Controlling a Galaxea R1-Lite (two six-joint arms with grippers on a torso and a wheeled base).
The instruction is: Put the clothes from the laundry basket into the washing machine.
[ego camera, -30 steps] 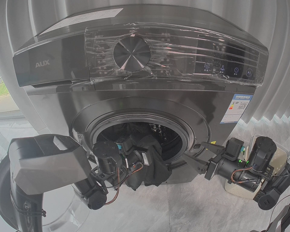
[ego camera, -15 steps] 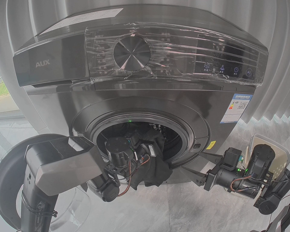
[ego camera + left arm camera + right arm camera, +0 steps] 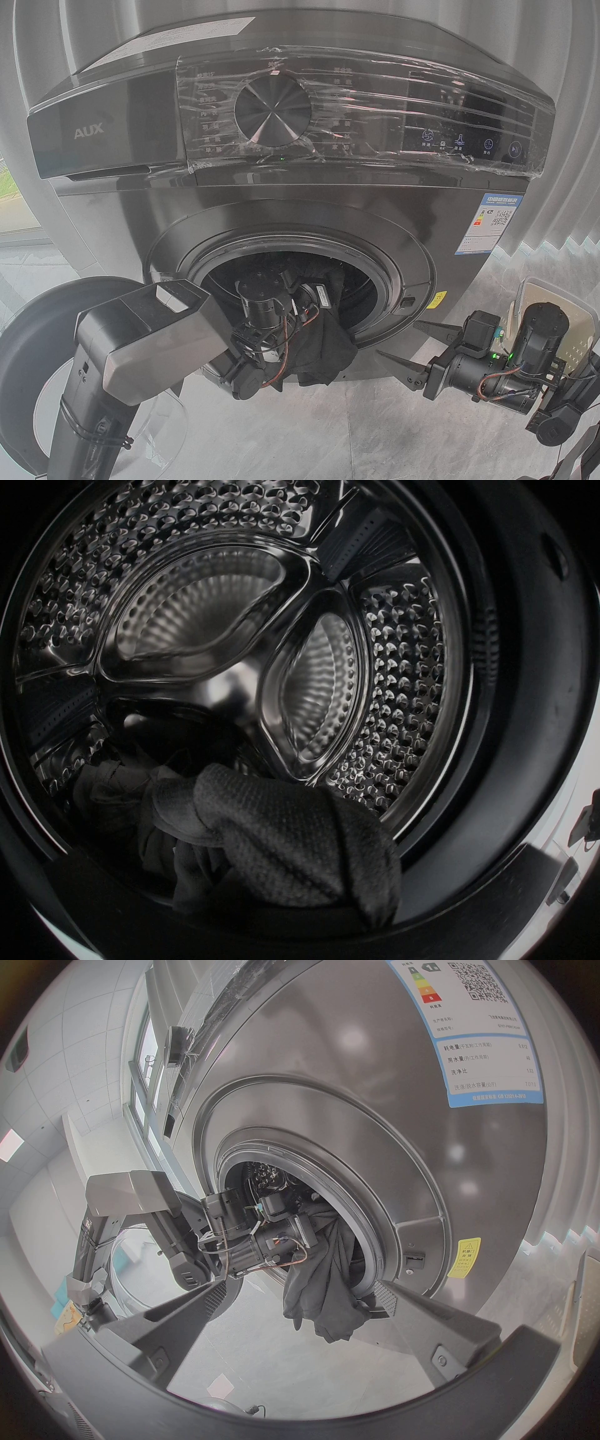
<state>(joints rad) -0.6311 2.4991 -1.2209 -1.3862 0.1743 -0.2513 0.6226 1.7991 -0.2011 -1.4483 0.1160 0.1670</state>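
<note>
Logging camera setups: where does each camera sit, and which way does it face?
Head: high, facing forward-down at the dark grey front-loading washing machine; left arm and right gripper show.
Left wrist: at its mouth, facing into the perforated steel drum.
Right wrist: low beside the machine, facing its front past that open gripper.
Shared: black garment at that mouth.

left arm and dark garment pushed farther into drum, right tool dropped lower

Behind the right pincer, the basket is mostly hidden by that arm and cut off by the picture's edge, while across from the pincer's tips the dark cloth is covered at its upper end by the left arm.
</note>
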